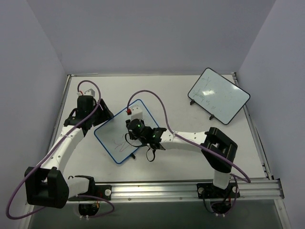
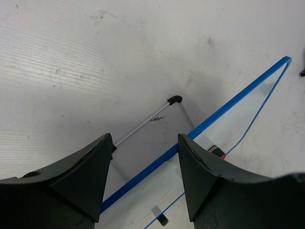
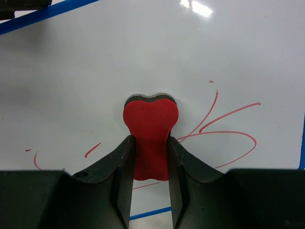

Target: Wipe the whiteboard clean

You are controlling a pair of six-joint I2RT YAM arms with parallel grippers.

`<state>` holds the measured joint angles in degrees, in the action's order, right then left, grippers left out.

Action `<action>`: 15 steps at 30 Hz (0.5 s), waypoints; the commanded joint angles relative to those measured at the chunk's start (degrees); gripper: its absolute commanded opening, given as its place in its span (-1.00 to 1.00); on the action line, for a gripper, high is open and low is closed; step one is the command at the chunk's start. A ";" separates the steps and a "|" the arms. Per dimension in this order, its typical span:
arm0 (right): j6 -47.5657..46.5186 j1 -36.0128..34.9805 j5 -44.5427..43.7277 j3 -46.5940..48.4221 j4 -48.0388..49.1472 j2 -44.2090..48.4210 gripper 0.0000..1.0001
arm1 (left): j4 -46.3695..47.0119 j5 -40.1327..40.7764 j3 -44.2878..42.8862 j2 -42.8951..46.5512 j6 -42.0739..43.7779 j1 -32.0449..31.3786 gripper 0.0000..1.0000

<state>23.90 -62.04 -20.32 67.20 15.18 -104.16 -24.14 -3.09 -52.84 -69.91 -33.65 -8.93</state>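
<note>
The blue-framed whiteboard point(image 1: 110, 132) lies tilted in the middle of the table, with red and dark scribbles point(image 1: 120, 144) on its near half. My right gripper point(image 1: 135, 130) is over the board, shut on a red eraser point(image 3: 151, 125) that presses on the white surface beside red scribbles point(image 3: 228, 128). My left gripper point(image 1: 102, 112) is open at the board's far left edge. In the left wrist view its fingers point(image 2: 200, 167) straddle the blue frame point(image 2: 228, 106), apart from it, with the board's wire stand point(image 2: 157, 116) behind.
A black-framed whiteboard point(image 1: 218, 94) with faint marks stands at the back right. A small red cable connector sits on my right arm, above the blue board. The table's metal rail point(image 1: 190, 188) runs along the near edge. Purple cables loop over both arms.
</note>
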 commanded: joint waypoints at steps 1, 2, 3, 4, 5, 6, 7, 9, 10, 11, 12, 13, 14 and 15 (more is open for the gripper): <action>0.09 2.62 -1.31 0.39 0.64 0.27 -0.98 | 0.50 -1.13 -0.33 0.74 0.51 -1.09 0.33; 0.27 3.32 -1.22 -0.31 0.81 1.23 -0.99 | 0.50 -1.13 -0.33 0.74 0.51 -1.09 0.33; 0.44 4.11 -1.22 -1.53 1.16 1.76 -0.98 | 0.59 -1.13 -0.33 0.74 0.51 -1.09 0.33; 0.45 5.17 -1.30 -2.24 1.43 2.29 -0.99 | 0.67 -1.21 -0.25 0.65 0.43 -1.09 0.33; 0.36 5.78 -1.65 -2.77 1.69 3.25 -0.98 | 0.76 -1.30 -0.25 0.65 0.43 -1.09 0.33; 0.18 6.31 -1.83 -3.82 2.30 3.61 -0.99 | 0.85 -1.30 -0.25 0.56 0.43 -1.09 0.33; 0.09 7.28 -2.01 -4.35 2.66 3.96 -0.98 | 0.94 -1.30 -0.16 0.56 0.43 -1.18 0.33; -0.08 8.33 -2.45 -5.67 3.54 4.75 -0.99 | 0.94 -1.30 -0.16 0.47 0.34 -1.18 0.33; -0.08 9.12 -2.53 -6.02 3.80 5.10 -1.00 | 0.94 -1.21 -0.16 0.48 0.34 -1.27 0.32; -0.08 9.48 -2.71 -6.46 4.24 5.37 -1.00 | 0.94 -1.13 -0.16 0.56 0.43 -1.27 0.32; -0.08 9.74 -3.23 -6.81 5.03 5.54 -1.00 | 0.76 -1.04 -0.16 0.48 0.43 -1.35 0.32; -0.08 10.09 -3.33 -7.78 5.47 6.07 -1.00 | 0.68 -1.04 -0.25 0.56 0.51 -1.35 0.32; -0.08 10.53 -3.41 -8.05 5.74 6.16 -1.00 | 0.67 -0.95 -0.25 0.65 0.60 -1.35 0.32; 0.00 10.62 -3.85 -8.22 5.91 6.25 -1.00 | 0.50 -0.86 -0.25 0.65 0.69 -1.35 0.32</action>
<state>23.99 -52.16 -20.67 60.23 19.51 -100.44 -23.97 -2.74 -52.84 -69.91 -33.63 -9.30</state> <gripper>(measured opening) 0.257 0.661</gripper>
